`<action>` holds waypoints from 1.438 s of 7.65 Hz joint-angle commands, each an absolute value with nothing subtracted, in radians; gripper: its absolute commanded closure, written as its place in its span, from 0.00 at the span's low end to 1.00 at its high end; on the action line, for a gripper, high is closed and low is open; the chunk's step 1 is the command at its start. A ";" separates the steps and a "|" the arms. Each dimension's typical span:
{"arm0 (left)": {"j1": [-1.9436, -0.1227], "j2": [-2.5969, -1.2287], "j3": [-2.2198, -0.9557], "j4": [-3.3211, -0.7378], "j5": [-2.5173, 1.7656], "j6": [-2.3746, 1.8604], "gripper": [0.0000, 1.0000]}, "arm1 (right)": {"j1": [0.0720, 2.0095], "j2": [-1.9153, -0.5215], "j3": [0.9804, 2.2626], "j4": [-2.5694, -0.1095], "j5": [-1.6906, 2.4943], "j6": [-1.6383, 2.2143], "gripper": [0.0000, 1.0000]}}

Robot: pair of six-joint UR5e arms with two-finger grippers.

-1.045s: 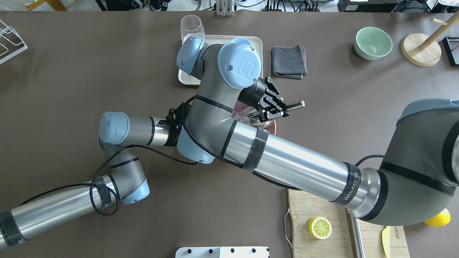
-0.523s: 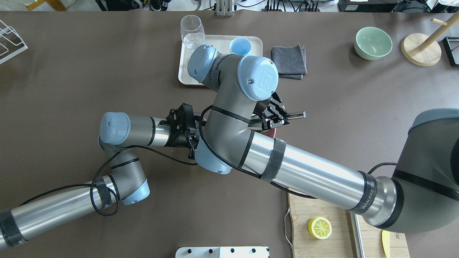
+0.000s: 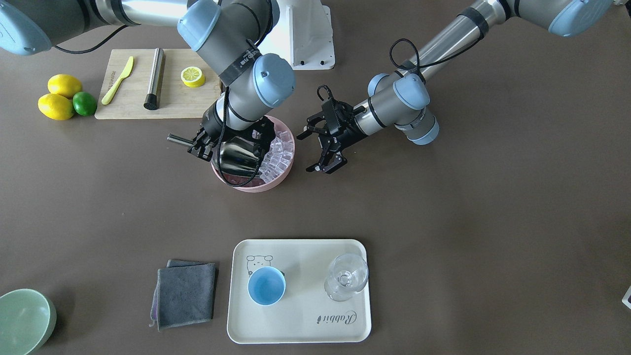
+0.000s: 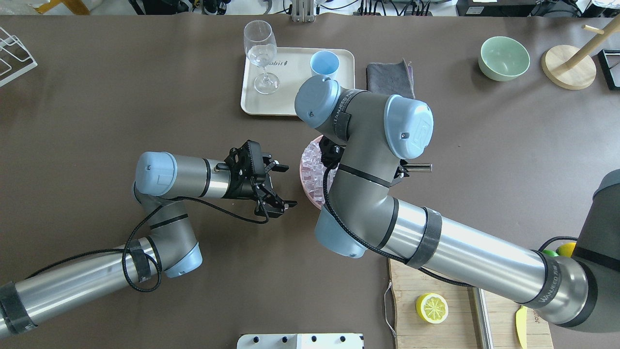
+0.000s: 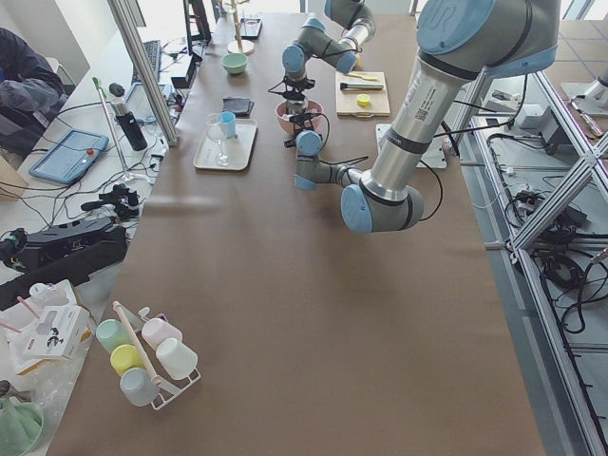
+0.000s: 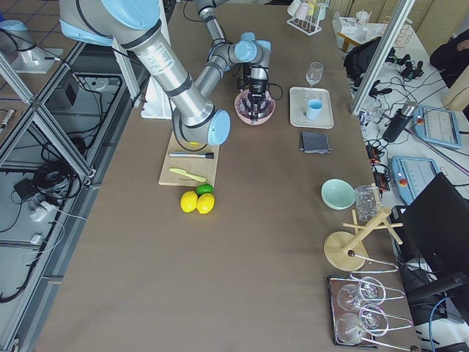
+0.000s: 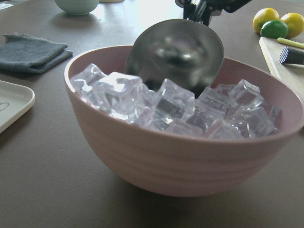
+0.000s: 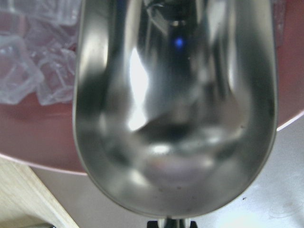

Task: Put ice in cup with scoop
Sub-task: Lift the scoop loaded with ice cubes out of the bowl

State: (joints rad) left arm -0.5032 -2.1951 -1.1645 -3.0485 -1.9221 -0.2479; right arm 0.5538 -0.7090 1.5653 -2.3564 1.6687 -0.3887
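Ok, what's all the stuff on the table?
pink bowl: one, pink, mid-table
ice: many, clear, in that bowl
scoop: one, steel, trough in the bowl
tray: one, cream, far from robot
cup: one, light blue, on tray
wine glass: one, clear, on tray
cloth: one, grey, beside tray
green bowl: one, pale green, table edge
lemons: two, yellow, beside board
lime: one, green, by lemons
board: one, wooden, holds lemon half, yellow knife, steel cylinder
left pincer: one, black, open beside bowl
right pincer: one, black, shut on scoop handle
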 commanded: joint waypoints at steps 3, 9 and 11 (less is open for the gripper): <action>-0.502 -2.194 -1.164 -3.037 -1.924 -0.244 0.02 | 0.554 -0.818 1.640 -2.082 1.712 -0.151 1.00; -0.505 -2.195 -1.189 -2.965 -1.925 -0.239 0.02 | 0.555 -0.942 1.850 -2.040 1.713 -0.055 1.00; -0.505 -2.195 -1.187 -2.961 -1.927 -0.239 0.02 | 0.560 -0.962 1.893 -2.040 1.718 -0.055 1.00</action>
State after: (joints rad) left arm -0.5046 -2.1951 -1.1880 -2.9649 -1.9253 -0.2395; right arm 0.5564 -0.9423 1.8518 -2.0401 1.7144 -0.0576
